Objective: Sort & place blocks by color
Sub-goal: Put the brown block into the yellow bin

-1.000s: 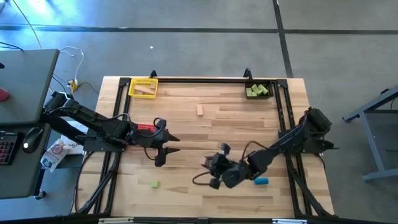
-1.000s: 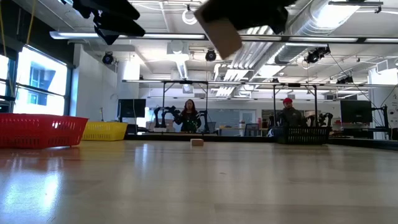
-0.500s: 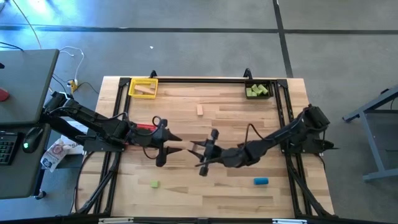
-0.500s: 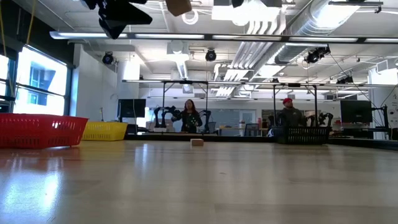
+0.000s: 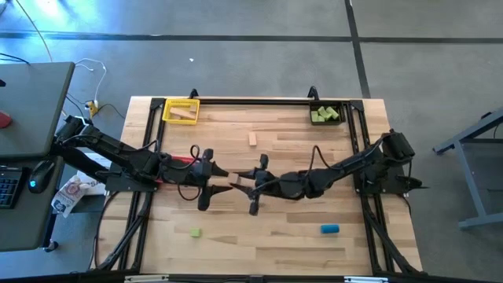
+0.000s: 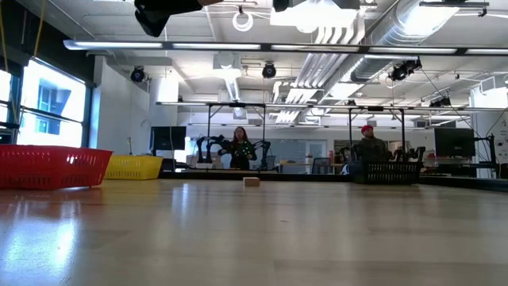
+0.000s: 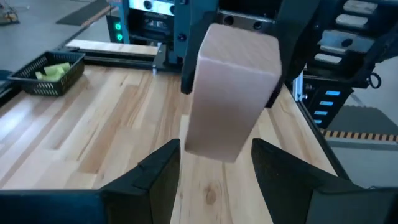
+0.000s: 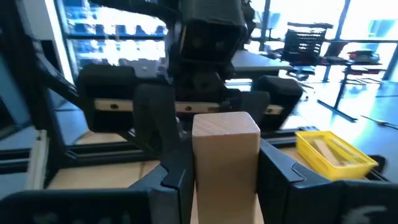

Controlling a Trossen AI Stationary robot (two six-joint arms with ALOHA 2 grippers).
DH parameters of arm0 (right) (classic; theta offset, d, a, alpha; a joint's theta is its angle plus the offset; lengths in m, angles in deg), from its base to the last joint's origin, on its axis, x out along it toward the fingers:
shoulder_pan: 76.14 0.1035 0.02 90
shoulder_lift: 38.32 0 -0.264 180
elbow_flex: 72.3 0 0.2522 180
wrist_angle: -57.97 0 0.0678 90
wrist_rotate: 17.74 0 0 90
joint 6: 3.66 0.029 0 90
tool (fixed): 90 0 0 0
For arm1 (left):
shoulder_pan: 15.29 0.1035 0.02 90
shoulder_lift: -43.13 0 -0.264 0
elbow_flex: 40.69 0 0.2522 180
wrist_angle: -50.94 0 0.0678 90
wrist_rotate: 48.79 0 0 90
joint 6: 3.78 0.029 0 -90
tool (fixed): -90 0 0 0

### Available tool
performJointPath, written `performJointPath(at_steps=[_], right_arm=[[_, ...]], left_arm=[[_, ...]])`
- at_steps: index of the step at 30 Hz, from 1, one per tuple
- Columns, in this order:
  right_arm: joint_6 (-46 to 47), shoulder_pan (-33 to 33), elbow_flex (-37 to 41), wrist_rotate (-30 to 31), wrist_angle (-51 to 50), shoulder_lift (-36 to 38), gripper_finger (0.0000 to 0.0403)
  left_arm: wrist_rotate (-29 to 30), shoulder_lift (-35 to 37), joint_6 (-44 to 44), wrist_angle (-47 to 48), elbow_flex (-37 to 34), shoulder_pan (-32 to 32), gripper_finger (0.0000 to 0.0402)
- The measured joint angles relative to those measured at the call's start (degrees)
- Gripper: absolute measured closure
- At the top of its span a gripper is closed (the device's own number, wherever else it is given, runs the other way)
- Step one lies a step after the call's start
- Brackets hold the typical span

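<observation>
My right gripper (image 5: 245,185) hovers over the table's middle, shut on a tan wooden block (image 5: 235,183), which also fills the right wrist view (image 8: 225,149). My left gripper (image 5: 222,181) faces it, open. In the left wrist view its fingers (image 7: 163,168) stand on either side of the tan block's free end (image 7: 214,140) with a gap on each side. On the table lie a loose tan block (image 5: 253,139), a light green block (image 5: 195,233) and a blue block (image 5: 329,229). My right gripper pinches the tan block between its two fingers (image 8: 171,168), which lie on its opposite side faces (image 8: 205,171). The fingers come level from the table's right side. The block is lifted clear of the table, and its other end sticks out toward the left gripper.
A yellow bin (image 5: 181,110) holding tan blocks sits at the far left corner. A black bin (image 5: 325,115) with green blocks sits at the far right. A red bin (image 5: 182,160) lies under the left arm. People stand in the room beyond the table (image 6: 240,148).
My right gripper has swung from the near right part of the table toward the left, carrying the tan block in the air up to the left gripper's open fingers. The left gripper has stayed almost where it was.
</observation>
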Motion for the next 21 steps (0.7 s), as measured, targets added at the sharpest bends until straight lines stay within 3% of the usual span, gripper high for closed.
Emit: performJointPath(at_steps=[12, 21], right_arm=[[1.53, -3.21, 0.00, -7.56, 3.08, 0.00, 0.0299], [1.69, -4.05, 0.00, -12.02, 2.45, 0.00, 0.0278]], left_arm=[[0.42, 0.00, 3.96, -5.52, 0.00, 0.02, 0.0222], [0.26, 0.00, 6.76, -5.02, 0.00, 0.00, 0.0299]])
